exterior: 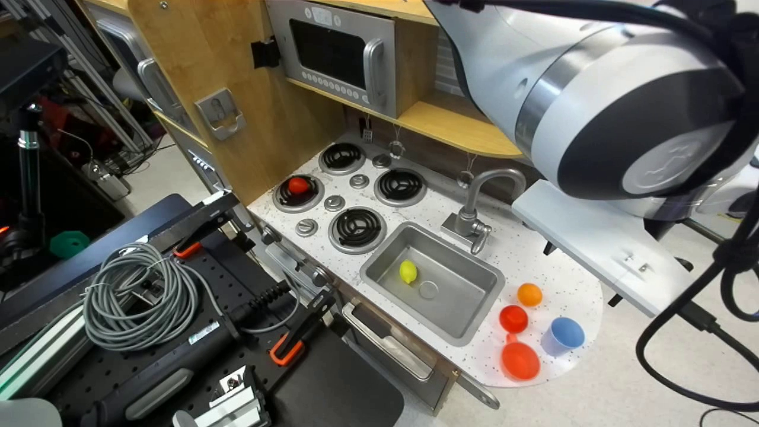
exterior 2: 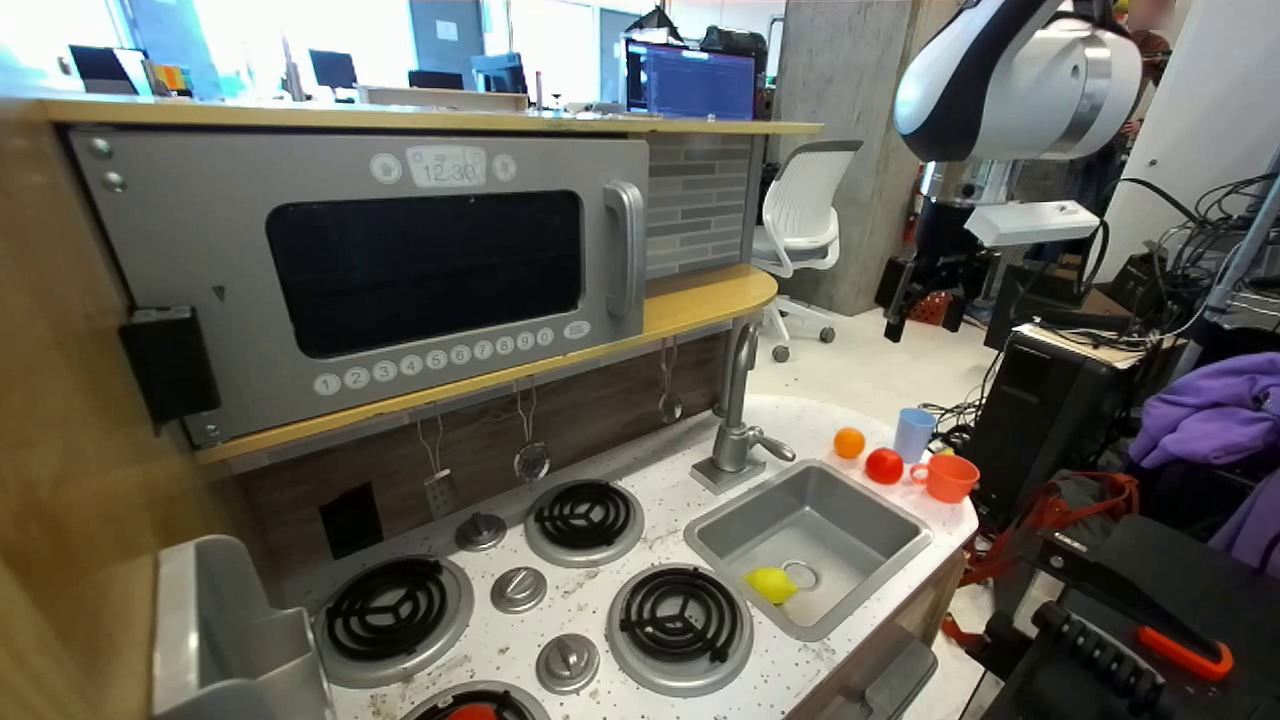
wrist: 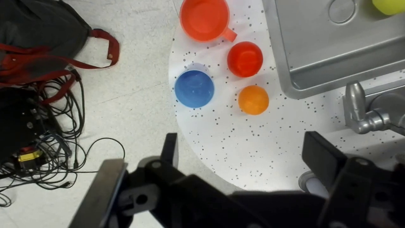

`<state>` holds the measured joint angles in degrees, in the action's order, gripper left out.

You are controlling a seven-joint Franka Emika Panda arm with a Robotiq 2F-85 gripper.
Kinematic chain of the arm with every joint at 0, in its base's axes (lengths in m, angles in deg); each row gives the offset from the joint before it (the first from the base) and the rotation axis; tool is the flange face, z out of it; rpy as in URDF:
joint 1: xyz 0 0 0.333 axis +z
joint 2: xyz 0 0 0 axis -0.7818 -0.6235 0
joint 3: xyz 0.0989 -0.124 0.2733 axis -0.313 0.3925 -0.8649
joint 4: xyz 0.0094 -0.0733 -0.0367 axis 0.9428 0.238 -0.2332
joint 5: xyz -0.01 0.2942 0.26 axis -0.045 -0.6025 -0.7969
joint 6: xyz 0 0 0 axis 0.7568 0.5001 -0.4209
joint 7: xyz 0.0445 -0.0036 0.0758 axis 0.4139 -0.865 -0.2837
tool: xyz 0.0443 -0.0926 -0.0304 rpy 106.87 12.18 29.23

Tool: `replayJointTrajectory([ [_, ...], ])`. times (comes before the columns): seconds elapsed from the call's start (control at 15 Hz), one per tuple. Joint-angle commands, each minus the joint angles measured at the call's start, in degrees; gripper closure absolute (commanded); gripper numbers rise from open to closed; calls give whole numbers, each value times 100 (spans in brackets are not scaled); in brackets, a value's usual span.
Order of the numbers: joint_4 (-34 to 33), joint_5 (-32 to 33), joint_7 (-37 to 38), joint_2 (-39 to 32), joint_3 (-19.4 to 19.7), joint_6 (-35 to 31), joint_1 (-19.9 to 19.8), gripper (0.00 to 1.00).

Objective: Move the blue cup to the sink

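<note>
The blue cup stands upright near the rounded end of the white counter, in both exterior views (exterior: 562,337) (exterior 2: 913,436) and the wrist view (wrist: 194,89). The grey sink (exterior: 453,290) is set in the counter beside it, also in view (exterior 2: 840,535) (wrist: 319,41). A yellow lemon (exterior: 408,271) lies in the sink. My gripper (wrist: 242,142) is open with nothing between its fingers. In an exterior view the gripper (exterior 2: 925,318) hangs well above the counter end, apart from the cup; elsewhere the arm hides it.
A red-orange cup (exterior: 520,360), a red ball (exterior: 513,319) and an orange ball (exterior: 529,295) stand between the blue cup and the sink. The faucet (exterior: 477,207) rises at the sink's back edge. A wooden shelf (exterior 2: 715,300) overhangs the counter's back.
</note>
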<state>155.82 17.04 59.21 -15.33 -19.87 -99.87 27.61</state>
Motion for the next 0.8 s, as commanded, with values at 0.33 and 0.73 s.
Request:
replayJointTrajectory([
  [0.33,-1044,456,-20,-874,56,167,-48,0],
  [0.73,-1246,669,-51,-1275,71,209,-2,0],
])
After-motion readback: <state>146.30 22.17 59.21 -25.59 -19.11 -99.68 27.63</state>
